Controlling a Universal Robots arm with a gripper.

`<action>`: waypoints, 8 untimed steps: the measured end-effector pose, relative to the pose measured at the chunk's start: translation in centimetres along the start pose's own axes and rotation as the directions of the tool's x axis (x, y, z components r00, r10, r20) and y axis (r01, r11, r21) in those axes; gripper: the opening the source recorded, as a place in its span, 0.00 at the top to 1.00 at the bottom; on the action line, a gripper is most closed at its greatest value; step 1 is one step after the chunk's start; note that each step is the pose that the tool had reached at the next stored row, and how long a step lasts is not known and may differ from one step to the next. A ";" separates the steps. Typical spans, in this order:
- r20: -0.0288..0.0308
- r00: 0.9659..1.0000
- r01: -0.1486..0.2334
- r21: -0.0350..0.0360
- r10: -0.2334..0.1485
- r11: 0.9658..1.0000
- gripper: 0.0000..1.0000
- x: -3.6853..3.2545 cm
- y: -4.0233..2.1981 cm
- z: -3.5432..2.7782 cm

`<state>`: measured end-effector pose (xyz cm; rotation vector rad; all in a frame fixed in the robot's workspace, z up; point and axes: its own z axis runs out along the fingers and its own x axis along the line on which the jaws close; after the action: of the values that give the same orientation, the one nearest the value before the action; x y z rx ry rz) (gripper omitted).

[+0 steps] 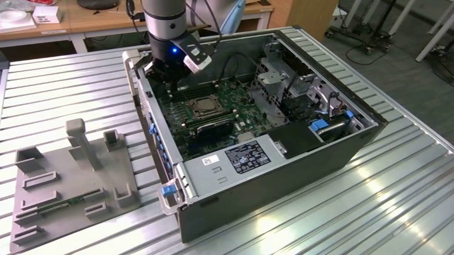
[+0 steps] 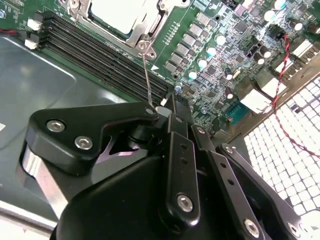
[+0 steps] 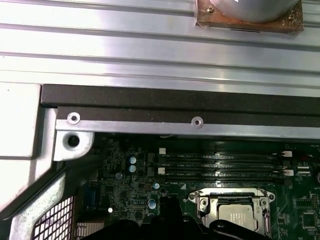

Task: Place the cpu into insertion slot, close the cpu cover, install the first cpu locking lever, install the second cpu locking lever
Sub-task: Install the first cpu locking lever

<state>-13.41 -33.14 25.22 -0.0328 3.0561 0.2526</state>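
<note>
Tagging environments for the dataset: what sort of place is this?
Probably a robotics lab or test workshop: an open desktop PC case lies on a ribbed aluminium table, a grey fixture board with part holders sits beside it, and wooden desks stand behind.

Open PC case (image 1: 284, 175), grey fixture (image 1: 67, 183), alu table (image 1: 71, 90)

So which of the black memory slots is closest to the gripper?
The innermost memory slot, the one nearest the cpu; the gripper hangs right beside it.

Bright overhead light glares off the ribbed metal table (image 1: 397, 202); the computer case (image 1: 305, 170) inside sits dimmer.
</note>
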 end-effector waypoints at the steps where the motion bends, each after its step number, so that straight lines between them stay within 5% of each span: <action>1: 0.000 1.000 0.000 0.000 0.000 1.000 0.89 -0.03 0.03 0.02; 8: 0.000 1.000 0.000 0.000 0.000 1.000 0.89 -0.26 0.26 0.13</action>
<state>-13.16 -32.86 25.16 -0.0329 3.0561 0.2533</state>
